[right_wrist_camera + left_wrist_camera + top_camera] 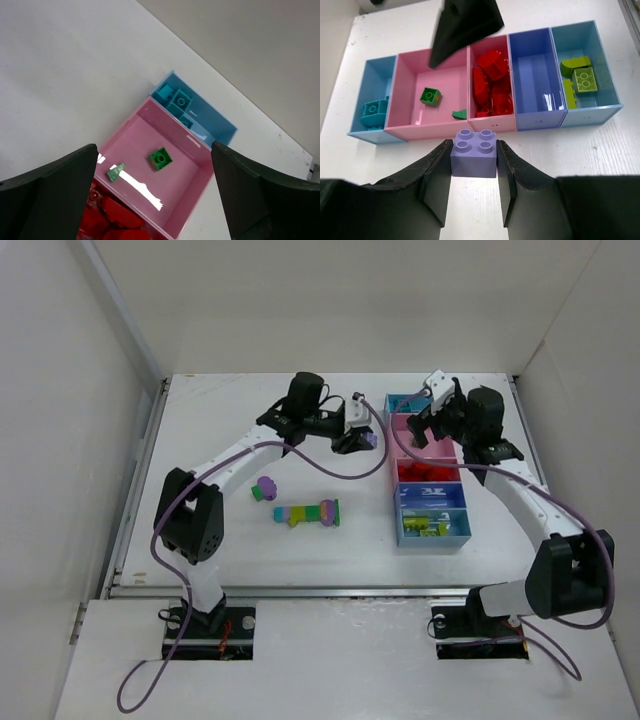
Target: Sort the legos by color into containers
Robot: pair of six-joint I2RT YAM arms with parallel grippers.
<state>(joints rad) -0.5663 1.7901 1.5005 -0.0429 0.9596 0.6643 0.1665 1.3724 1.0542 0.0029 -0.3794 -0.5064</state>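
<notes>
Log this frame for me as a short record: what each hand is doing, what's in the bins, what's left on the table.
left hand: shut on a purple brick, just short of the bin strip
right hand: open, above the pink bin holding green bricks
other bins: teal bricks, red bricks, yellow-green bricks, each apart
table: loose bricks unsorted

From above, the right gripper (426, 428) covers much of the far pink bin (440, 452); the loose bricks (307, 513) left of the bins are too small to count; the red bricks (117, 225) run off the right wrist view's bottom edge; the fingers (437, 175) of the left gripper (473, 146) hide the sides of the purple brick (473, 162).
</notes>
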